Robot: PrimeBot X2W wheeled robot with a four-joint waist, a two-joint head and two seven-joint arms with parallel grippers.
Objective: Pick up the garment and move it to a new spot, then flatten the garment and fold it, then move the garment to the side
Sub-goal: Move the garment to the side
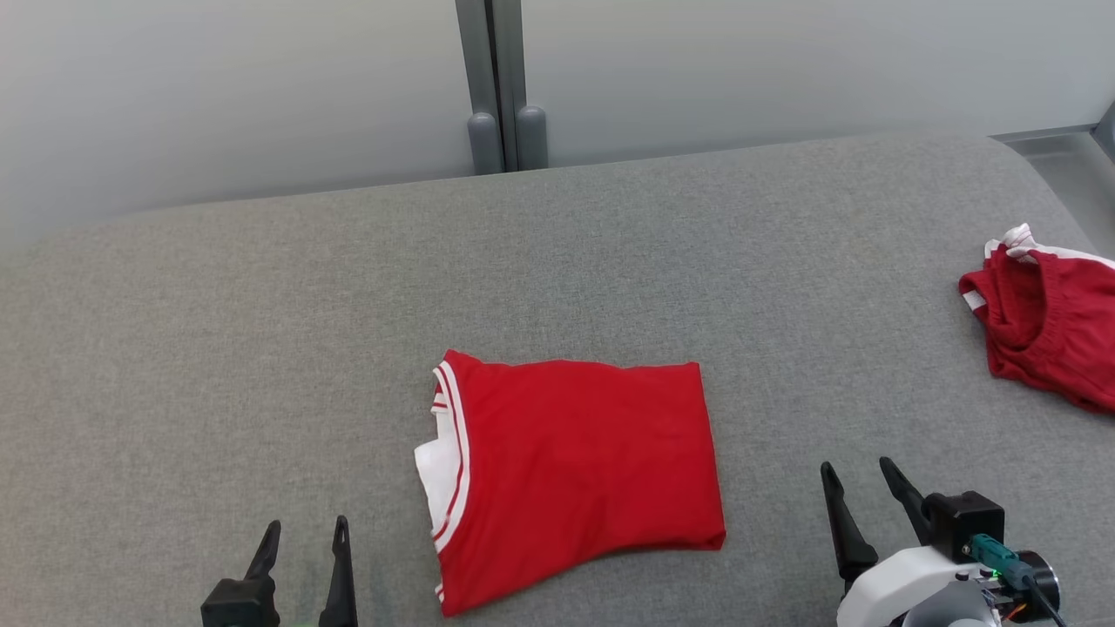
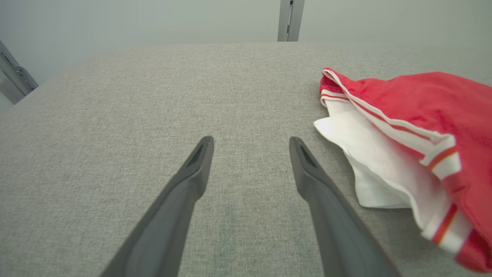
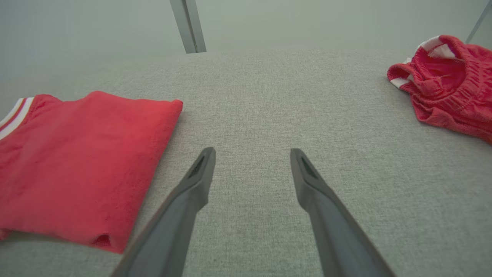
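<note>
Sideways: folded garment (image 1: 579, 470), striped edge leftward.

- The desk (image 1: 218, 348) has a grey woven cloth top, flat and smooth, with rounded far corners.
- A red garment (image 1: 584, 470) lies on it near the front, about midway across, folded into a rough rectangle.
- The garment's left edge shows white trim with thin red stripes, and a white inner layer sticks out there onto the cloth.
- Its right edge is a plain red fold, and its top face is nearly flat with slight wrinkles.
- Red shorts (image 1: 1050, 340) with white trim lie crumpled in a heap at the desk's right edge, well apart from the garment.
- Bare grey cloth lies between the two.
</note>
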